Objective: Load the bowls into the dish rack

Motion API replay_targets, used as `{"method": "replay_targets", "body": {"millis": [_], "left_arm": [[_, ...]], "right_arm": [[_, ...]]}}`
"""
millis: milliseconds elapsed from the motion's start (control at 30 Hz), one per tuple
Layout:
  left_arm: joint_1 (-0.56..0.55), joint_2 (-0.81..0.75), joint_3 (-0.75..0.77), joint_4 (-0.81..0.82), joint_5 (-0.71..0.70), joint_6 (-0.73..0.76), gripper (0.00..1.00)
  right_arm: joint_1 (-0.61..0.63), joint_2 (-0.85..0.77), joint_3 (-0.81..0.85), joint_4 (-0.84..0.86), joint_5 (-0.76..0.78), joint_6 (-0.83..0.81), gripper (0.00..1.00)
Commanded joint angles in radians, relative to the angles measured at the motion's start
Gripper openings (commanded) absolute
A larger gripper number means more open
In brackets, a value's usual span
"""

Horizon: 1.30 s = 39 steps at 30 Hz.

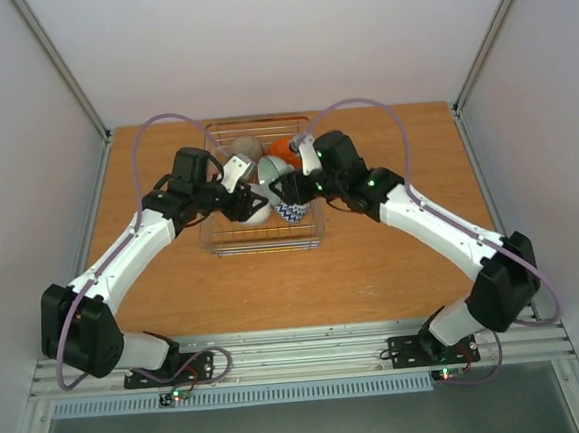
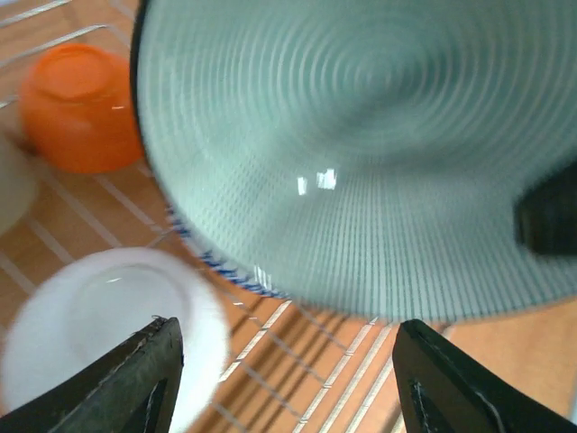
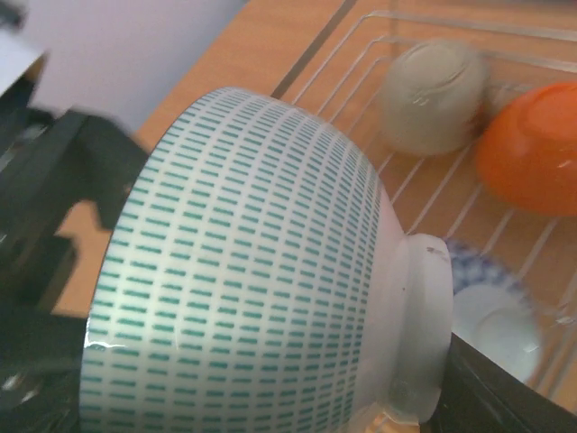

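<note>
Your dish rack (image 1: 262, 247) sits in the middle of the wooden table (image 1: 403, 258), and both arms reach in over it from either side. You have 4 bowls lying on its wire floor. The beige bowl (image 3: 433, 95) is at the far end with the orange bowl (image 2: 79, 108) just beside it, both turned foot-up. Nearer to you, the blue-white zigzag bowl (image 3: 491, 307) also lies foot-up, and the white bowl (image 2: 108, 316) is next to it on the left side. The white one is too blurred to tell which way up it is.

A 5th bowl, the green-dashed bowl (image 3: 252, 271), is not resting in the rack. It hangs above the middle of it, tipped on its side between your 2 grippers. Its ribbed pale-green inside faces the left wrist camera and its white foot ring points back toward the right arm. From the left wrist view it covers most of the zigzag bowl, whose blue rim peeks out below it.

Your left gripper (image 2: 288, 383) is spread wide, with only rack wires and table showing between its 2 fingers, and it touches no bowl. Your right gripper (image 1: 285, 187) is pinching the green-dashed bowl. 1 dark finger lies against the bowl's inside near the rim, and another sits by the foot ring.
</note>
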Motion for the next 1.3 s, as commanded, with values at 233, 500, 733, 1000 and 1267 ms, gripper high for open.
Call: {"method": "replay_targets", "body": {"millis": [233,500,733,1000,1267], "left_arm": [[0.0,-0.027,0.003,0.093,-0.329,-0.023,0.66],[0.0,-0.014,0.001,0.088,-0.321,-0.017,0.67],[0.0,-0.003,0.0,0.083,-0.306,-0.013,0.67],[0.0,0.0,0.006,0.075,-0.291,-0.009,0.67],[0.0,0.003,0.006,0.073,-0.281,-0.007,0.67]], "right_arm": [[0.014,0.407,0.48,-0.276,0.443,-0.197,0.01],[0.042,0.602,0.67,-0.313,0.572,-0.287,0.01],[0.067,0.735,0.818,-0.368,0.642,-0.348,0.01],[0.094,0.907,1.018,-0.473,0.762,-0.403,0.01],[0.119,1.047,1.188,-0.552,0.846,-0.441,0.01]]}}
